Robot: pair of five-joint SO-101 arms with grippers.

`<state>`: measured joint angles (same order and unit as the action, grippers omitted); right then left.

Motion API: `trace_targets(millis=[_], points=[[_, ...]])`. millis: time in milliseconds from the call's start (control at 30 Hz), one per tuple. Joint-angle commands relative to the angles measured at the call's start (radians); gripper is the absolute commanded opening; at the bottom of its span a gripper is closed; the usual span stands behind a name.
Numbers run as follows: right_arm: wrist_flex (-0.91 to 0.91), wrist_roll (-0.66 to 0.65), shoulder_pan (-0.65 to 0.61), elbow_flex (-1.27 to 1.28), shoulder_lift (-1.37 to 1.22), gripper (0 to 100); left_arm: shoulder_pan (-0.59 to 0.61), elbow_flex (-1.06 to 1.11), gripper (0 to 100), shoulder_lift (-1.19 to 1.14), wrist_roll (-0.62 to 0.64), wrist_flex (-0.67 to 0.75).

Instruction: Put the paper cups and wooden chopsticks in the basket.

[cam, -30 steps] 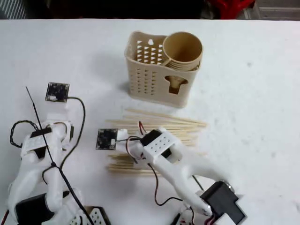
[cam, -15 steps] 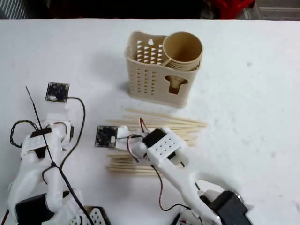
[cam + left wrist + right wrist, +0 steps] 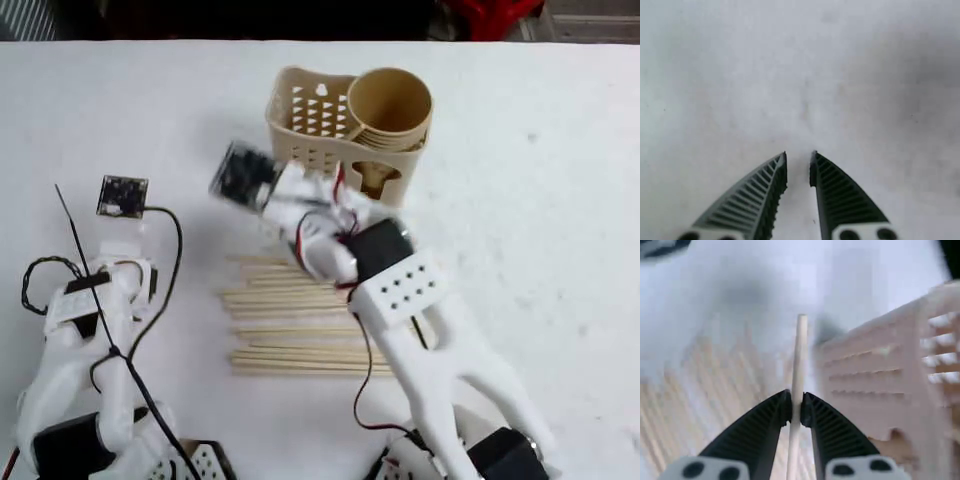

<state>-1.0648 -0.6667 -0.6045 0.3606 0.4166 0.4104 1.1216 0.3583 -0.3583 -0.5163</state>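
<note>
- Your table [image 3: 560,200]: white, matte, faintly mottled. The room [image 3: 200,18] is a dark strip along the frame's top edge.
- Basket [image 3: 310,160], upper centre: beige perforated plastic, boxy. Cups [image 3: 390,100] are stacked in its right side.
- Chopsticks [image 3: 290,330]: pale wooden sticks in a loose pile, lower centre.
- Right gripper [image 3: 795,407] pinches one stick [image 3: 800,355] beside the basket wall.
- Left gripper [image 3: 798,165]: barely ajar, empty, over bare table.

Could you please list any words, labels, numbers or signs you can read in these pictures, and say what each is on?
None can be read.
The basket, the paper cups and the chopsticks show no print.
The small dark boards are too small or blurred to read.
</note>
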Motion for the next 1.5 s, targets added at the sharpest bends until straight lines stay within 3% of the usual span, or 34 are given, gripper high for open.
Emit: trace_targets(millis=[0, 267, 533, 800, 1100, 1300, 1467], points=[[-0.005, 0.120, 0.050, -0.269, 0.038, 1.6, -0.024, -0.003, 10, 0.024, -0.012, 0.023], [0.035, 0.311, 0.082, -0.574, 0.038, 1.6, -0.024, -0.003, 10, 0.024, -0.012, 0.023], [0.423, 0.428, 0.084, -0.583, -0.010, 1.7, -0.024, -0.003, 10, 0.024, -0.012, 0.023], [0.676, 0.427, 0.084, -0.586, -0.199, 1.7, -0.024, -0.003, 10, 0.024, -0.012, 0.023], [0.634, 0.428, 0.136, -0.589, -0.337, 2.7, -0.024, -0.003, 10, 0.024, -0.012, 0.023], [0.567, 0.430, 0.140, -0.585, -0.309, 14.9, -0.024, -0.003, 10, 0.024, -0.012, 0.023], [0.426, 0.427, 0.139, -0.583, -0.275, 14.9, -0.024, -0.003, 10, 0.024, -0.012, 0.023]])
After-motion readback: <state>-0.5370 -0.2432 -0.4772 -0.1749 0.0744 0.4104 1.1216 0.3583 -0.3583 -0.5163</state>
